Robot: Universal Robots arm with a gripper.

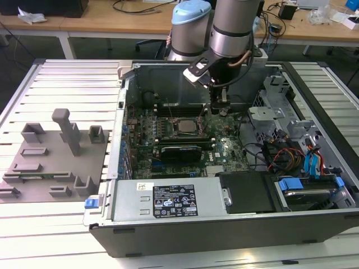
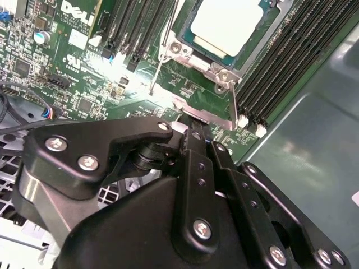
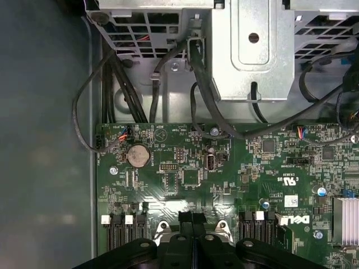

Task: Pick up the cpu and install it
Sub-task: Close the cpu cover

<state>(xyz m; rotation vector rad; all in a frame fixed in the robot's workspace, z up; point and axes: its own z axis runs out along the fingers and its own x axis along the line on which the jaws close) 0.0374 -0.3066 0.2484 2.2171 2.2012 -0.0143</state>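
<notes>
The cpu [image 1: 185, 124] is a small flat square with a pale, silvery top. It sits within the metal-framed socket [image 2: 221, 73] of the green motherboard [image 1: 224, 148], inside the open computer case [image 1: 224, 235]. In the exterior view it lies at about 8 o'clock from the jaws, near but apart. The jaws are pressed together, gripping nothing.
</notes>
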